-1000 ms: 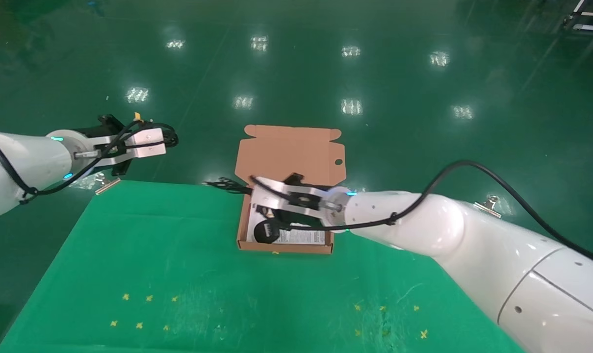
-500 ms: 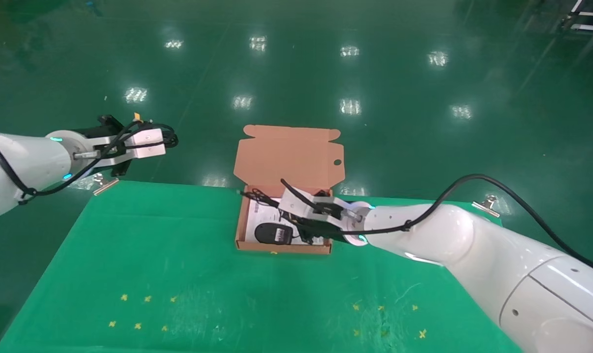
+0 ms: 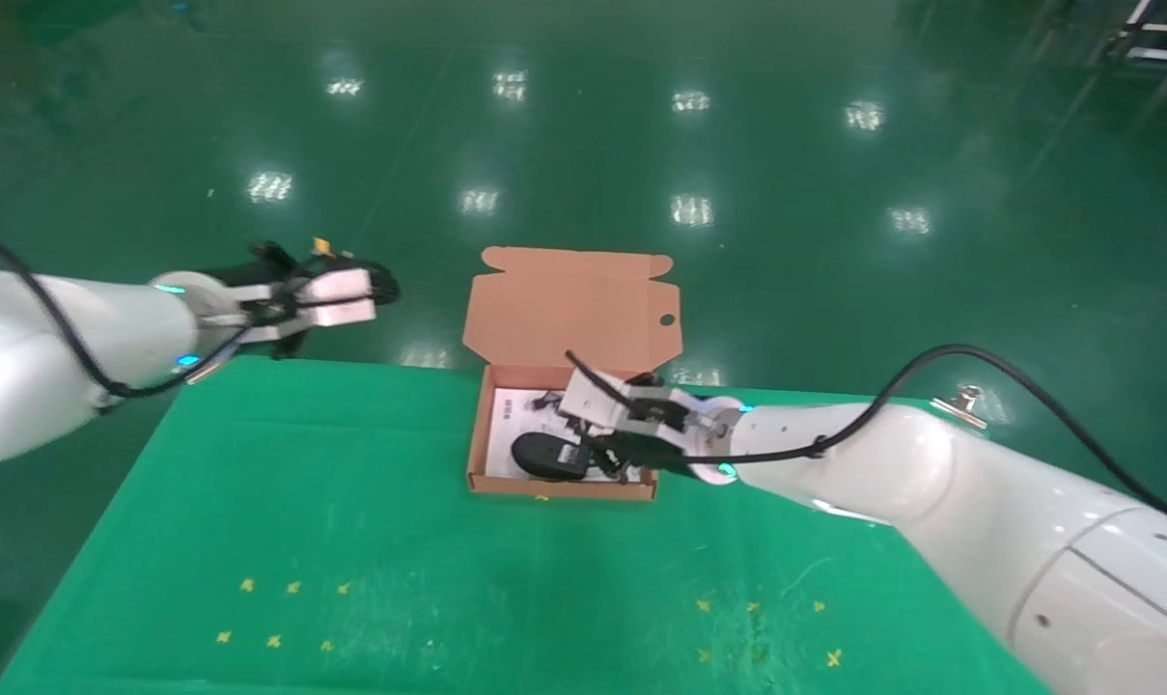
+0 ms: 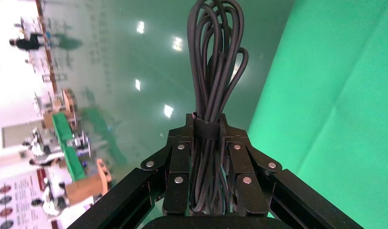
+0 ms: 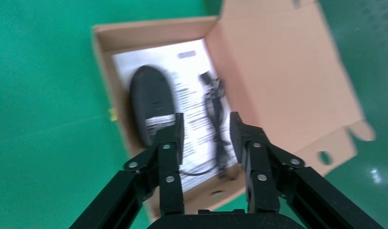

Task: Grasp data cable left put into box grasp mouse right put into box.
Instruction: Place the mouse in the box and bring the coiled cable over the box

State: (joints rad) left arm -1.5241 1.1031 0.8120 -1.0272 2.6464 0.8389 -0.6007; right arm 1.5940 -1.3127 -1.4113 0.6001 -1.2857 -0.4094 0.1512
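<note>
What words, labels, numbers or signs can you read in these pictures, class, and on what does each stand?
None can be read.
White printed sheet lining the box: dark lines of print, too blurred.
Pale label on the mouse: too blurred.
Posters in the background of the left wrist view: too small.

Head view looks forward and down over counter (image 3: 351, 541). Right wrist view looks closely down into box (image 5: 287, 86), shared with head view (image 3: 573, 309).

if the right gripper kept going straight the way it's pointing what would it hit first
Probably the white printed sheet on the bottom of the box, between the mouse and its cord; the open right gripper aims there.
</note>
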